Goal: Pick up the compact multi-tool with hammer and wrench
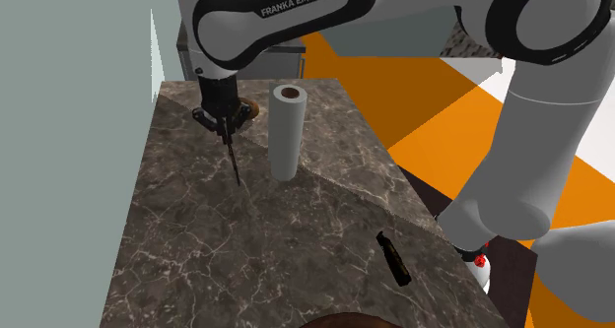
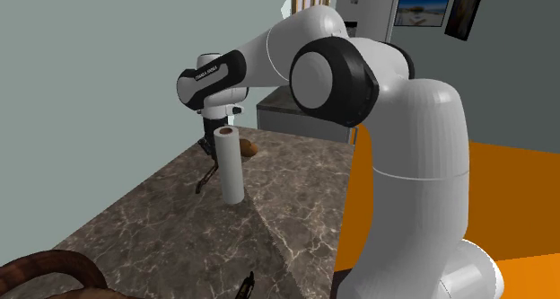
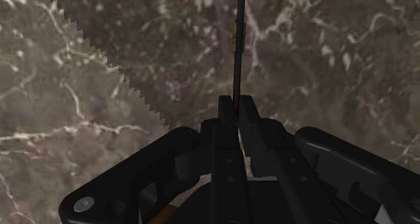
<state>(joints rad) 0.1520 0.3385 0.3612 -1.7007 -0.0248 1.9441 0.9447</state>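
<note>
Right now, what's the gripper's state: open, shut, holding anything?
Gripper: closed, holding the thin dark multi-tool clasped between its fingertips.

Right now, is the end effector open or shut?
Shut: the end effector clasps the thin dark tool, which hangs from it over the counter.

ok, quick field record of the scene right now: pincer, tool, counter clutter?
pincer: all-black two-finger pincer, shut on tool
tool: thin dark rod-like multi-tool, hanging below pincer; tip contact with counter unclear
surface: dark veined marble counter
nearby: white upright paper-towel roll, beside tool, apart
also: slim black object, lying near stand-side edge
</note>
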